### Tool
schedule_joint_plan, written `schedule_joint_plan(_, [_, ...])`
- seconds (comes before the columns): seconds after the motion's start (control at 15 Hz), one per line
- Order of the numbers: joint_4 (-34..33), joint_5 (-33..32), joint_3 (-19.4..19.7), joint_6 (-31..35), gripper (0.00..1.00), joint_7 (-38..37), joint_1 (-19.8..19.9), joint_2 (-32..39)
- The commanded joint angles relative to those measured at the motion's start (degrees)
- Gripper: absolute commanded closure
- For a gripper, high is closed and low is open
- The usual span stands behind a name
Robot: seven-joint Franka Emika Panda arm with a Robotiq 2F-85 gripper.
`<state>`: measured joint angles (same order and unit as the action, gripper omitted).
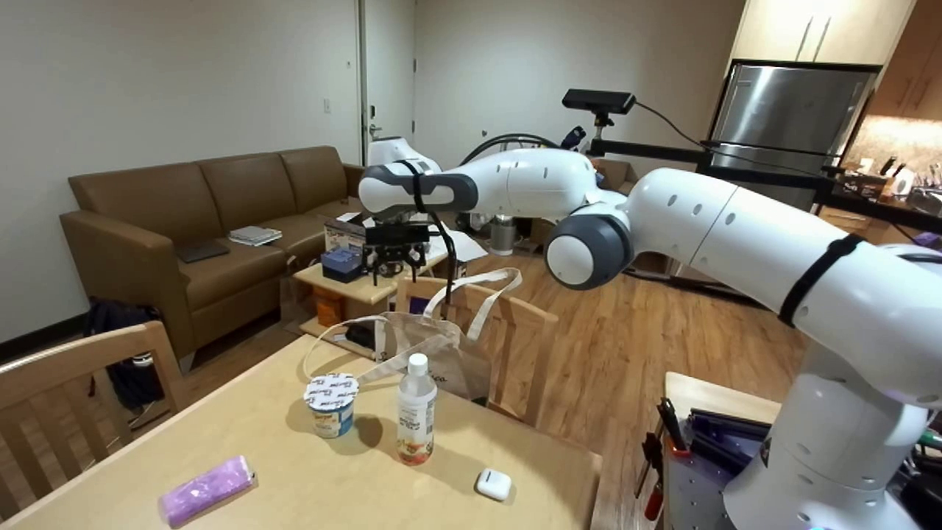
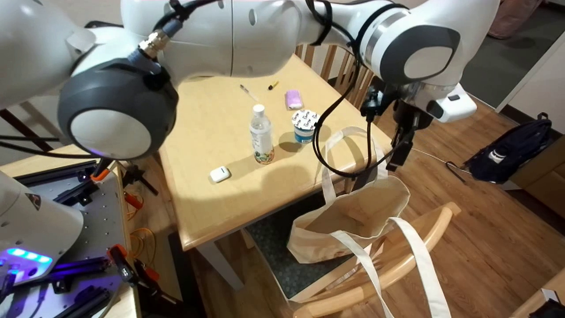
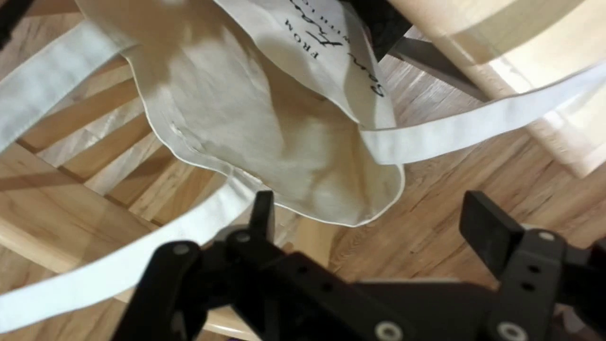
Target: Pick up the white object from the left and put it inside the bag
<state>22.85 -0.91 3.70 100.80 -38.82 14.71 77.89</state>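
white arm (image 1: 692, 210), dark grey joints (image 1: 602, 246), black cables (image 2: 352, 175), black fingers (image 3: 490, 232)

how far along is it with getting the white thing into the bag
Done: no step clearly; the small white case is on the table. In progress: no grasp; the hand is open and empty, near the bag, whose mouth is open. Left: apparently everything, picking up the case and putting it inside.

The bag (image 3: 246, 104) reads "FROM" and, in script, "San".
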Motion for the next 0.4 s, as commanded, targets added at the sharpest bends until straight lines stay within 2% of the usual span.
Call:
schedule_joint_plan(0.0, [1.1, -0.7, -0.8, 0.5, 0.00, 7.9, -3.2, -2.5])
schedule_joint_plan(0.2, [0.8, -1.0, -0.8, 0.9, 0.00, 13.3, -6.9, -2.6])
schedule_joint_plan(0.27, [0.0, -0.1, -0.2, 0.2, 0.00, 9.3, -5.7, -1.8])
schedule_joint_plan(0.33, [0.0, -0.2, -0.2, 0.4, 0.00, 10.2, -6.8, -1.8])
